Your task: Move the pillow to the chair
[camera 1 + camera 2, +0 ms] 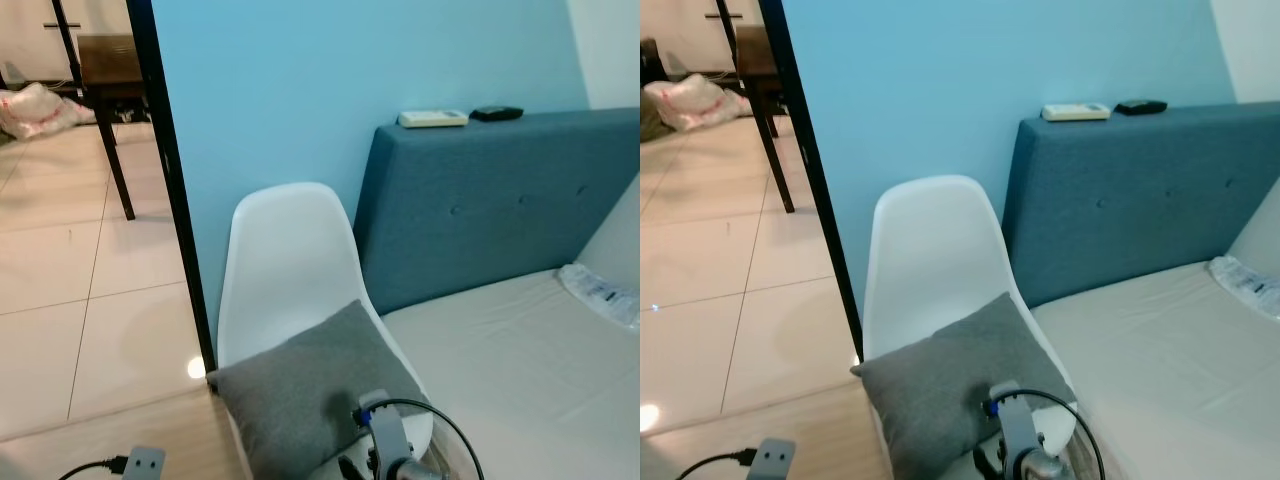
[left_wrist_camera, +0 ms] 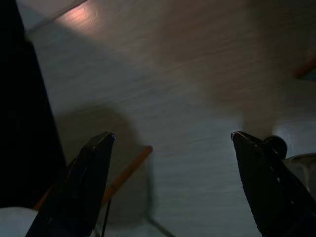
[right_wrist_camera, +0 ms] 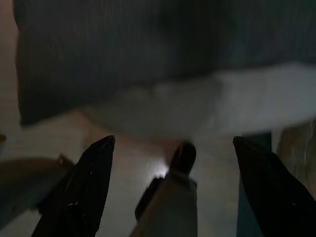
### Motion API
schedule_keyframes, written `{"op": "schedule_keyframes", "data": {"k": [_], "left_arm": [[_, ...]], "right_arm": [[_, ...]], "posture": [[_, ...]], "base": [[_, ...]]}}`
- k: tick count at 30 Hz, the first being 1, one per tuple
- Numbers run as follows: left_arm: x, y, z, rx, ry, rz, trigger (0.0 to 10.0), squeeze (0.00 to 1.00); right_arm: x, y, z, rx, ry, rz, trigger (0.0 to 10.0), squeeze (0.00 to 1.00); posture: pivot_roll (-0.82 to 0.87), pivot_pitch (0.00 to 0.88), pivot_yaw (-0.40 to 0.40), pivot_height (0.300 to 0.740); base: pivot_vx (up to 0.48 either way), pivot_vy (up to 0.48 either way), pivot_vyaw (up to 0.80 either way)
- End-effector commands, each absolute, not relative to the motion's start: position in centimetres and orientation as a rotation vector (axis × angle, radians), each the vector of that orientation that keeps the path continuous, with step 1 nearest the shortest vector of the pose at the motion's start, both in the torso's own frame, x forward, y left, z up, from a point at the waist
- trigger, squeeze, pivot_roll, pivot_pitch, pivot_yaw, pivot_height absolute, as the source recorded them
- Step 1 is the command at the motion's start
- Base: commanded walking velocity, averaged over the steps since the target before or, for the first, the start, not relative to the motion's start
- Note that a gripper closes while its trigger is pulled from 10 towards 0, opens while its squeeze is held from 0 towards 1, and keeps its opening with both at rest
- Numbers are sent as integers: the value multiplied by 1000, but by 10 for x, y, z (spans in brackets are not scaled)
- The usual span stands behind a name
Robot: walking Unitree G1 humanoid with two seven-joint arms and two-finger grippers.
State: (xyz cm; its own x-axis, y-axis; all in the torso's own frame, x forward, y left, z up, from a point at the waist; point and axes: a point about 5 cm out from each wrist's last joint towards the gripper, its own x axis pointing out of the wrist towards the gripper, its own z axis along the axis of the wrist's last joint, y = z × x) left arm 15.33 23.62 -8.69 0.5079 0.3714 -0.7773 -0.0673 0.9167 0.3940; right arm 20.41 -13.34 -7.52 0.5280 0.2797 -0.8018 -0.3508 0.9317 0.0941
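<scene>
Blue wall [image 1: 290, 90] and a padded headboard [image 1: 500, 200] are backing a white chair [image 1: 290, 260], and the grey pillow [image 1: 310, 390] is lying on its seat, leaning toward the backrest. The right gripper [image 3: 173, 148] is hanging just below the seat edge with its jaws spread and gripping nothing, and the left gripper [image 2: 173, 143] is idling over wood floor [image 2: 187, 74], jaws likewise apart. Placement is looking finished, so the next move is probably just drawing the right arm clear without snagging the pillow.

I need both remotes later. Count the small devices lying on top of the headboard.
2. Both lie on the top ledge of the blue headboard: a white remote and, just to its right, a black remote. The frame crops the headboard's right end, so more may lie there.
</scene>
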Motion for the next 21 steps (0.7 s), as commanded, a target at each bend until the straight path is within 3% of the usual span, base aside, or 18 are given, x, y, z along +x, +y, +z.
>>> {"op": "schedule_keyframes", "data": {"k": [1,8,12,14,21], "left_arm": [[154,234,-87,348,1013,258,10000,0],[152,224,-91,301,1028,251,10000,0],[150,209,-95,241,1048,185,10000,0],[149,197,-98,257,1074,65,10000,0],[153,195,-97,202,1082,15,10000,0]], "right_arm": [[200,-134,-78,-115,976,386,10000,0],[190,-133,-84,-138,1022,381,10000,0],[188,-131,-85,-161,1034,407,10000,0],[187,-135,-86,-141,1053,371,10000,0],[181,-139,-89,-161,1081,370,10000,0]], "posture": [[181,0,-107,740],[173,0,-101,740],[161,0,-83,740],[153,0,-71,740],[126,0,-53,740]], "base": [[0,0,0],[0,0,0],[0,0,0],[0,0,0],[0,0,0]]}}
